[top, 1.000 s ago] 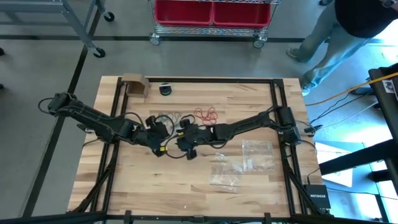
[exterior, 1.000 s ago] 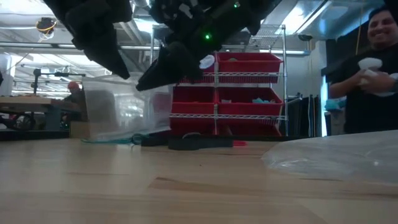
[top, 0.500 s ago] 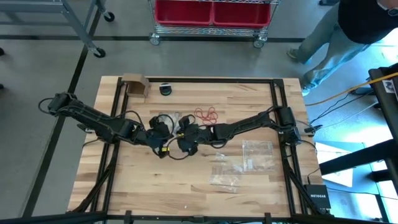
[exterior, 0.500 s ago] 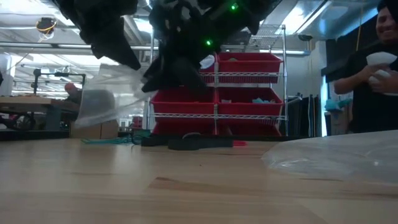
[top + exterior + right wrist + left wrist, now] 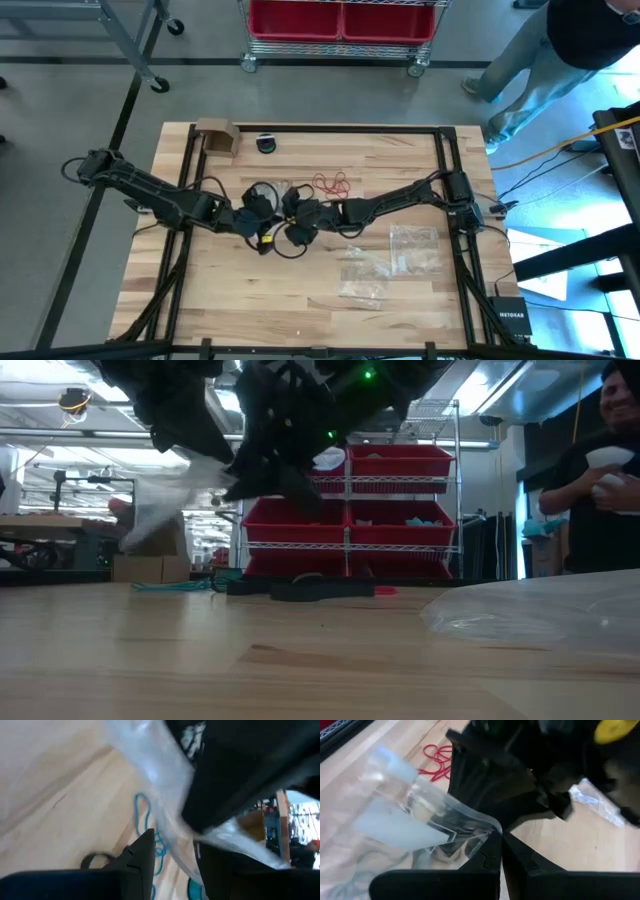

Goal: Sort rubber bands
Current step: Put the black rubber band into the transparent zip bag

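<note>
- The two arms met over the middle of the desk [image 5: 200, 290], holding a clear plastic bag [image 5: 415, 820] in the air between them.
- The left claw [image 5: 497, 851] had its fingers pressed together on the bag's edge, and the bag hung open beside it; the teal rubber bands [image 5: 445, 840] on the desk showed through the plastic.
- The right claw [image 5: 172, 851] stood partly apart with the same bag's film running through the gap between its fingers; whether it truly gripped the film or was only reaching into the mouth, I could not tell.
- The red rubber bands [image 5: 332, 183] lay loose in a small heap on the desk just beyond the claws, not yet bagged.
- Teal rubber bands [image 5: 150, 827] lay on the wood under the lifted bag, also loose; they showed as a thin strand in the low view too.
- More clear bags [image 5: 395, 258] lay flat on the desk near the right arm's base, apparently unused.
- My judgement: the sort was at an early stage. The bag seemed still empty and was not sealed or set down, and the red and teal clusters remained to be dealt with.
</note>
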Tool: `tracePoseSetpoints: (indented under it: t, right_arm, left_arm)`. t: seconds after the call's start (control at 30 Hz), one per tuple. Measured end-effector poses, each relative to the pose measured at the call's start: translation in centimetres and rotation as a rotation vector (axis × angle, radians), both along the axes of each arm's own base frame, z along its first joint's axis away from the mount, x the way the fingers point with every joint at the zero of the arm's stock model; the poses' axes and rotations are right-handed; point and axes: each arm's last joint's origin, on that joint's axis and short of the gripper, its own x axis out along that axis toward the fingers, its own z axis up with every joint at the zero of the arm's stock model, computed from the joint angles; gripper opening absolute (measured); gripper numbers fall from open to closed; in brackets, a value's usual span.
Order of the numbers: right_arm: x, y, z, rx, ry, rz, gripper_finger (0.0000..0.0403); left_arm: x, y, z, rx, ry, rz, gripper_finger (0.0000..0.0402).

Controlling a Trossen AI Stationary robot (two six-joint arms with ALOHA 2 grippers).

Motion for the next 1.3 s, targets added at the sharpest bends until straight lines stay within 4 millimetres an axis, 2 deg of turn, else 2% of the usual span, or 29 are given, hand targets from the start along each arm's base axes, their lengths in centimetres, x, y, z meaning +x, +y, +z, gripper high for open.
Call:
tracePoseSetpoints:
  t: [0.1, 0.2, 0.27, 0.57, 0.73, 0.83, 0.93, 1.1, 1.2, 1.3]
  right_arm:
    - [-0.1, -0.3, -0.2, 0.025, 0.022, -0.018, 0.0092]
    - [-0.5, -0.3, -0.7, 0.053, 0.072, -0.049, 0.0029]
    - [-0.7, -0.3, -1.0, 0.073, 0.103, -0.068, 0.0009]
    - [-1.0, 0.6, -0.9, 0.227, 0.081, -0.153, 0.0001]
    - [-1.1, 0.9, -0.9, 0.296, 0.07, -0.178, 0.0001]
    - [-1.1, 0.8, -0.9, 0.294, 0.071, -0.188, 0.0]
    - [-1.1, 0.8, -1.0, 0.294, 0.069, -0.202, 0.0]
    - [-1.1, 0.8, -0.9, 0.295, 0.056, -0.203, 0.0]
    - [-1.0, 0.7, -0.9, 0.295, 0.045, -0.219, 0.0]
    - [-1.0, 0.8, -0.8, 0.314, 0.035, -0.229, 0.0]
  left_arm:
    - [0.0, 0.0, 0.0, -0.001, -0.001, 0.003, 0.0]
    - [-0.1, 0.1, 0.0, -0.006, 0.001, 0.009, 0.0]
    - [-0.4, 0.1, 0.1, -0.013, 0.006, 0.018, 0.0]
    - [-2.7, 1.4, -0.4, 0.044, 0.141, 0.18, 0.0]
    - [-2.9, 1.5, -0.5, 0.045, 0.156, 0.193, 0.0]
    - [-3.0, 1.8, 0.1, 0.021, 0.137, 0.185, 0.0006]
    - [-3.3, 2.1, 1.5, -0.02, 0.095, 0.173, 0.0033]
    - [-3.5, 2.4, 3.1, -0.062, -0.015, 0.152, 0.01]
    - [-3.4, 2.2, 3.3, -0.078, -0.038, 0.121, 0.0136]
    - [-2.7, 2.1, 2.7, -0.085, -0.044, 0.117, 0.0162]
